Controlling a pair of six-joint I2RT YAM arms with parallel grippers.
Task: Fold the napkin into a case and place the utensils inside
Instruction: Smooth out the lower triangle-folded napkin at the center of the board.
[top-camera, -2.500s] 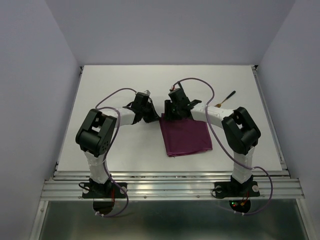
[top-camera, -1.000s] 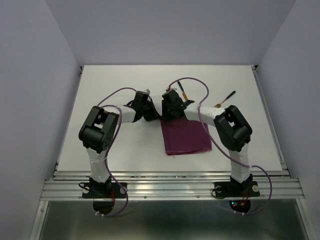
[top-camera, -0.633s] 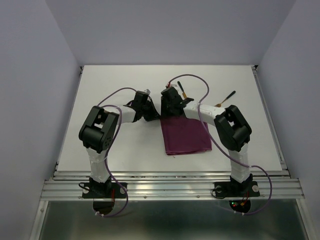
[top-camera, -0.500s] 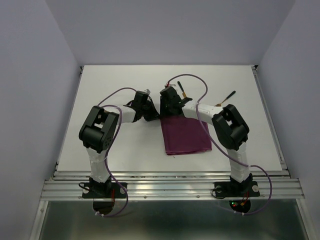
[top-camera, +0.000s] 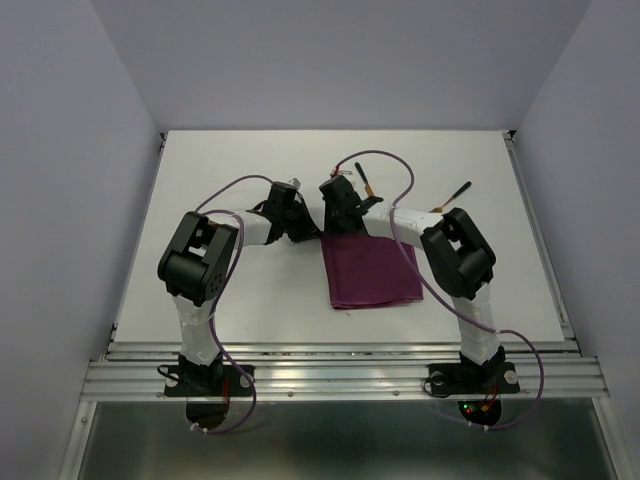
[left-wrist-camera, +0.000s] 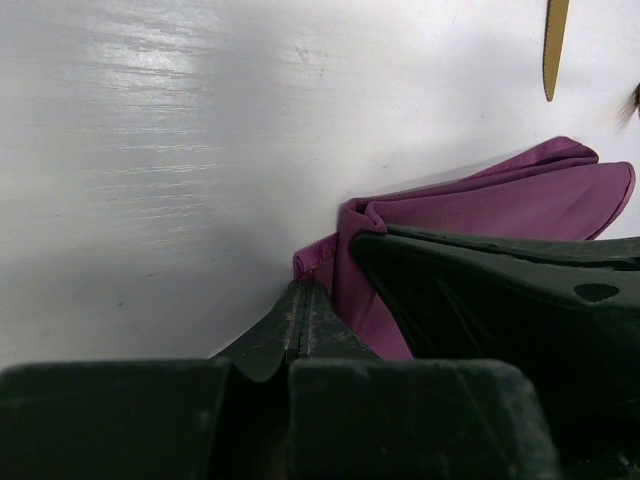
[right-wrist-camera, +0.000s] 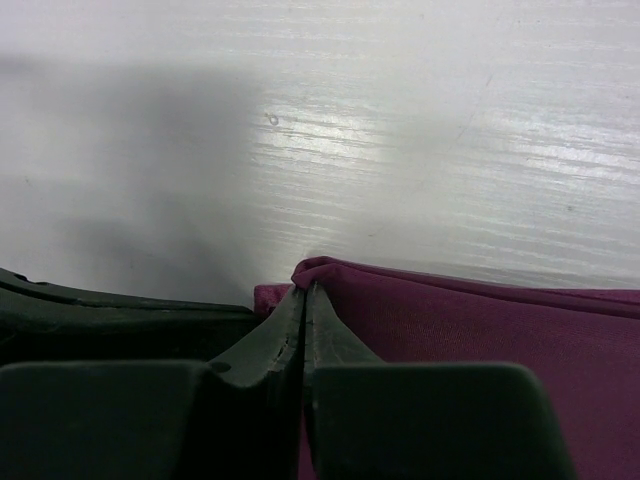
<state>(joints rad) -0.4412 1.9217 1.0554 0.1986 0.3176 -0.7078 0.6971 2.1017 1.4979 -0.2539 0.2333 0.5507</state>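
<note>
The magenta napkin (top-camera: 372, 272) lies folded as a rectangle mid-table, its far left corner lifted. My left gripper (top-camera: 303, 232) is shut on that corner; in the left wrist view the cloth (left-wrist-camera: 480, 205) bunches at the joined tips of the left gripper (left-wrist-camera: 303, 290). My right gripper (top-camera: 335, 226) sits right beside it, shut on the top fold of the napkin (right-wrist-camera: 470, 330), and its tips (right-wrist-camera: 305, 292) meet at the raised edge. One utensil (top-camera: 364, 183) lies just behind the right wrist, with its gold blade (left-wrist-camera: 553, 40) showing. The other utensil (top-camera: 452, 197) lies at the far right.
Both wrists crowd together at the napkin's far left corner, the right gripper's dark finger (left-wrist-camera: 500, 290) close beside the left jaws. Purple cables (top-camera: 385, 160) loop over the arms. Grey walls close in the white table (top-camera: 230, 170) on three sides.
The right gripper has slid a little left and closed on the napkin's fold. The left gripper has stayed shut in the same spot.
</note>
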